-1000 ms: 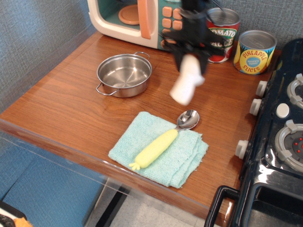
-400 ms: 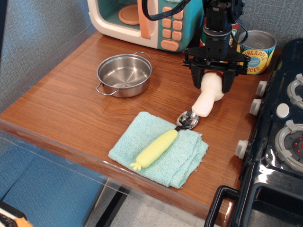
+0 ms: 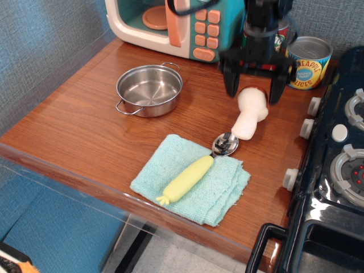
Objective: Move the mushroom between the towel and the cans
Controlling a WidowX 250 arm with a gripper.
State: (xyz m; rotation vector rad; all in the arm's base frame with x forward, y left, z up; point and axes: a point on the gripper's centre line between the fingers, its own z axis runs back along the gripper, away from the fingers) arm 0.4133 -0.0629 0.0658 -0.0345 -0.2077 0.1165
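Observation:
The white mushroom (image 3: 250, 115) lies on the wooden counter, between the teal towel (image 3: 193, 182) in front and the cans behind. Its stem end points at the spoon bowl (image 3: 226, 144). My gripper (image 3: 253, 85) is open just above the mushroom's cap, its black fingers (image 3: 230, 79) spread on both sides, apart from it. The pineapple can (image 3: 309, 62) stands at the back right. The tomato sauce can (image 3: 282, 41) is mostly hidden behind the arm.
A yellow-handled spoon (image 3: 186, 178) lies on the towel. A steel pot (image 3: 149, 90) stands left of centre. A toy microwave (image 3: 170, 23) is at the back. A black toy stove (image 3: 335, 165) with knobs lines the right side.
The mushroom was carried down and right, set on the counter, and let go. The gripper has opened and risen slightly.

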